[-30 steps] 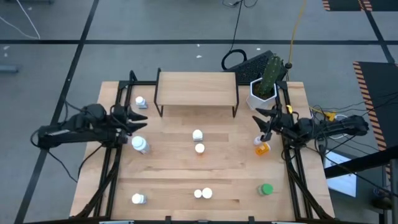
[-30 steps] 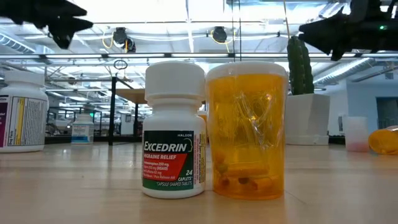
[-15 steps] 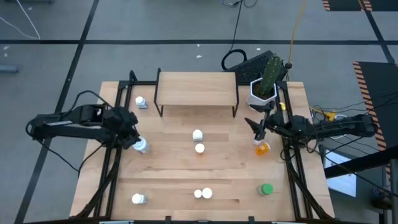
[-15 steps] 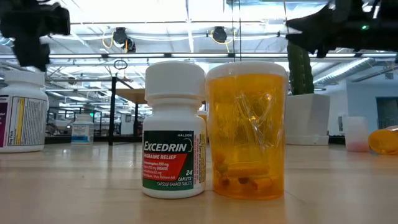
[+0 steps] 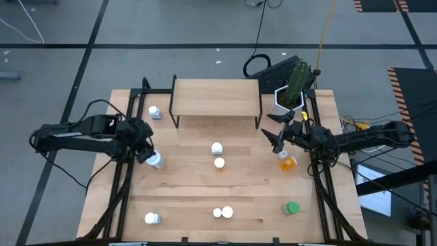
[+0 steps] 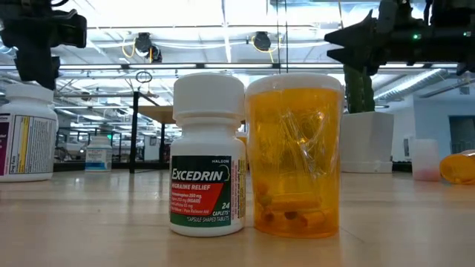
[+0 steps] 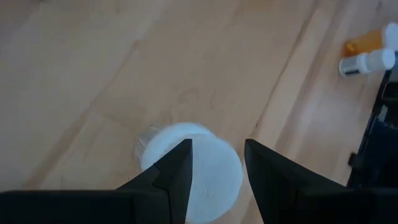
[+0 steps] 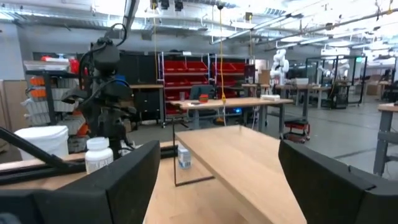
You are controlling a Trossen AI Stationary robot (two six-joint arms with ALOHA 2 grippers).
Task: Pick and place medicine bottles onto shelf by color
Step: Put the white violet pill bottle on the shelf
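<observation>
On a wooden desk (image 5: pixel 184 178), the left gripper (image 5: pixel 145 152) hangs directly over a white-capped bottle (image 5: pixel 155 160) near the left edge, its fingers (image 7: pixel 176 173) partly apart and straddling the cap, apparently lining up a grasp; whether they touch it cannot be told. The right gripper (image 5: pixel 276 139), fingers spread wide and empty, points toward the bare shelf (image 5: pixel 216 98) at the back. An orange bottle (image 5: pixel 288 163) lies tipped just beside it. The other bottles stand scattered about the desk. Labels on most cannot be read from above.
</observation>
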